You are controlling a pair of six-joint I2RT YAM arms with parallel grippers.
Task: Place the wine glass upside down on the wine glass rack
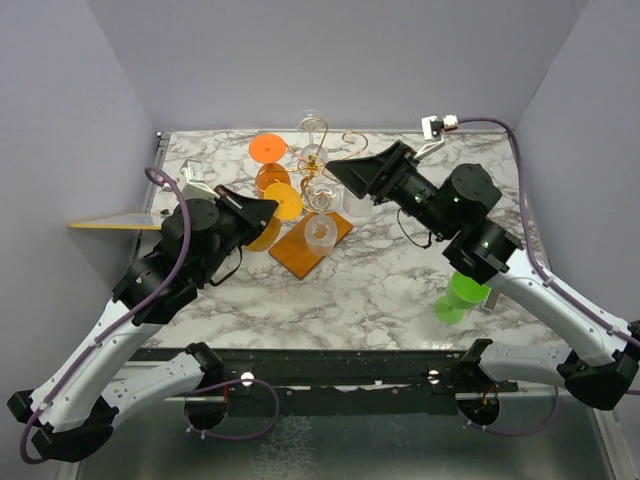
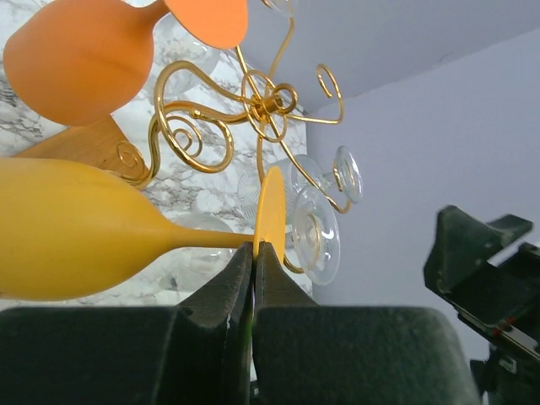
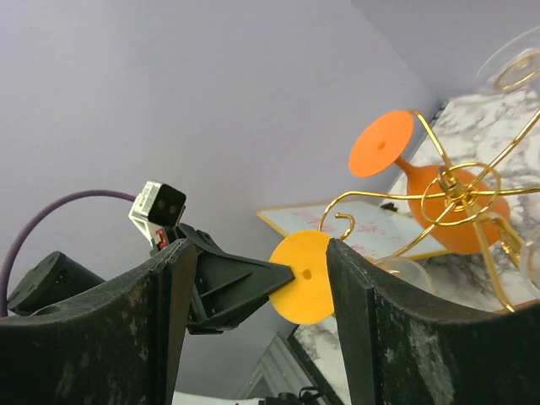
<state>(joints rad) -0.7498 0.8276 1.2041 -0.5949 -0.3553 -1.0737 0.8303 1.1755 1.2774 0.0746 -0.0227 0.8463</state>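
- Wine glass (image 1: 283, 201), the yellow one, is at the left side of the wine glass rack (image 1: 312, 160), with its foot at the tip of my left gripper (image 1: 273, 206). Top view: bare marble table (image 1: 380, 290) toward the near edge, and walls close on both sides. A green glass (image 1: 460, 297) stands by my right arm.
- Top view: my right gripper (image 1: 333, 170) points into the rack from the right, near the gold wire. An orange glass (image 1: 268, 149) hangs bowl-down behind the yellow one. Clear glasses (image 1: 320, 233) crowd the wooden base (image 1: 297, 255).
- Left wrist: my fingers are pinched onto the rim of the wine glass foot, which shows edge-on. The stem is roughly level and the bowl lies out to the left of the frame. Gold scrolls sit just past the foot; I can't tell if they touch.
- Right wrist: my fingers are spread wide and hold nothing. The yellow foot shows between them, clear of both pads.
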